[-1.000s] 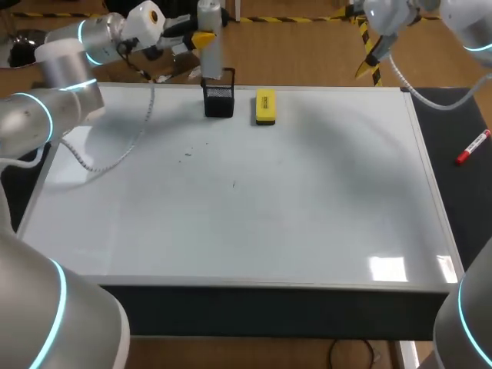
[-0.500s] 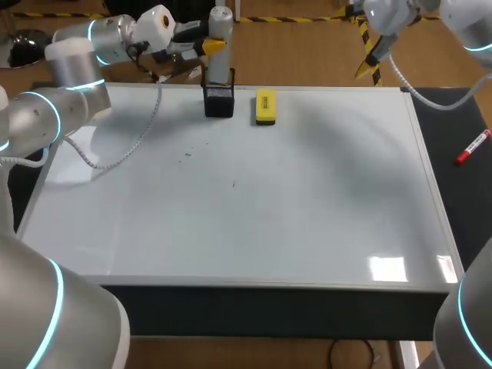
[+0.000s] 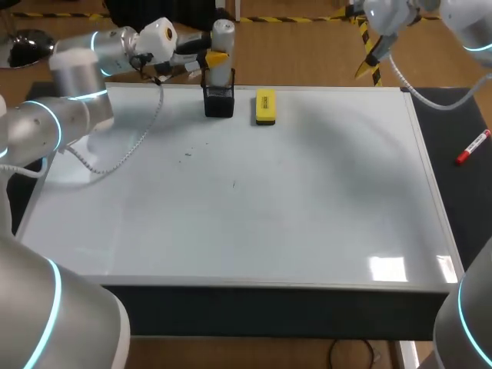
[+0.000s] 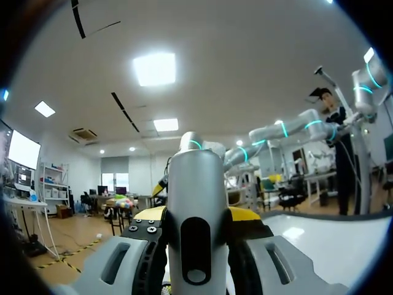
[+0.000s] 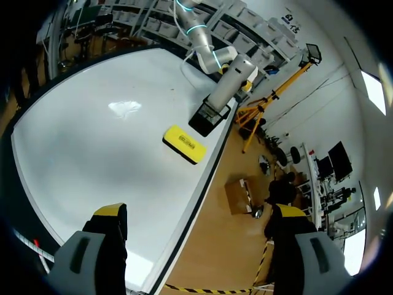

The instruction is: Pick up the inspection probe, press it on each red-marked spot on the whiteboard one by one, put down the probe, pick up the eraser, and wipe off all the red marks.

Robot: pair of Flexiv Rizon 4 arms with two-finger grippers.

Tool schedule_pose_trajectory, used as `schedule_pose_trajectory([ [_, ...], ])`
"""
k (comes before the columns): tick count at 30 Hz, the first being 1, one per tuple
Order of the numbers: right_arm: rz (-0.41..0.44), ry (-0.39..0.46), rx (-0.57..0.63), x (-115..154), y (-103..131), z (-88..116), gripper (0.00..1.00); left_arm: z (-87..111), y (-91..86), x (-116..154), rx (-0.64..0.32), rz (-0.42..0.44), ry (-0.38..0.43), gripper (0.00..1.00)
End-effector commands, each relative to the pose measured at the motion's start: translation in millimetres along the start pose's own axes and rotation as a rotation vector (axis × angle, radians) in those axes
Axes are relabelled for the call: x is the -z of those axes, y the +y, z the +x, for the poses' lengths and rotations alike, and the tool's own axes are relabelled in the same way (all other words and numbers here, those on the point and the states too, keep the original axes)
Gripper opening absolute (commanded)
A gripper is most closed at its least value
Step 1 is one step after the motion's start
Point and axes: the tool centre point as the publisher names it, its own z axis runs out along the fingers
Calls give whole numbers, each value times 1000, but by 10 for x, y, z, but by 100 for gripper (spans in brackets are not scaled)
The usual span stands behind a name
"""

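Note:
The inspection probe (image 3: 222, 52), a silver cylinder, stands upright in my left gripper (image 3: 209, 57), which is shut on it above the black holder (image 3: 219, 101) at the whiteboard's (image 3: 307, 200) far edge. The probe's lower end is at the holder's mouth. In the left wrist view the probe (image 4: 196, 203) fills the gap between the fingers of the left gripper (image 4: 196, 228). The yellow eraser (image 3: 265, 106) lies just right of the holder. My right gripper (image 3: 370, 55) hangs open past the far right corner, and in its own view the gripper (image 5: 199, 215) looks down on the eraser (image 5: 184, 144), holder (image 5: 207, 117) and probe (image 5: 233, 83).
A red marker (image 3: 473, 147) lies on the dark table right of the board. A few tiny dark specks (image 3: 187, 156) dot the board left of the middle. I see no red marks on the white surface. A cable (image 3: 127, 146) from my left arm trails over the left part of the board.
My left gripper has carried the probe to the right and a little down, from left of the holder to directly above it. The right arm has stayed where it was.

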Motion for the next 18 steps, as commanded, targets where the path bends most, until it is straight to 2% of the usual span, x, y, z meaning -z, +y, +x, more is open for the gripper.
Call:
schedule_pose_trajectory([
  [1,3,5,1,8,-1,-8,100,22,78,15,11,-6,-25,0],
  [12,3,5,1,8,-1,-8,100,-51,420,121,75,-46,-61,0],
  [18,3,5,1,8,-1,-8,100,-52,510,149,87,-46,-66,0],
])
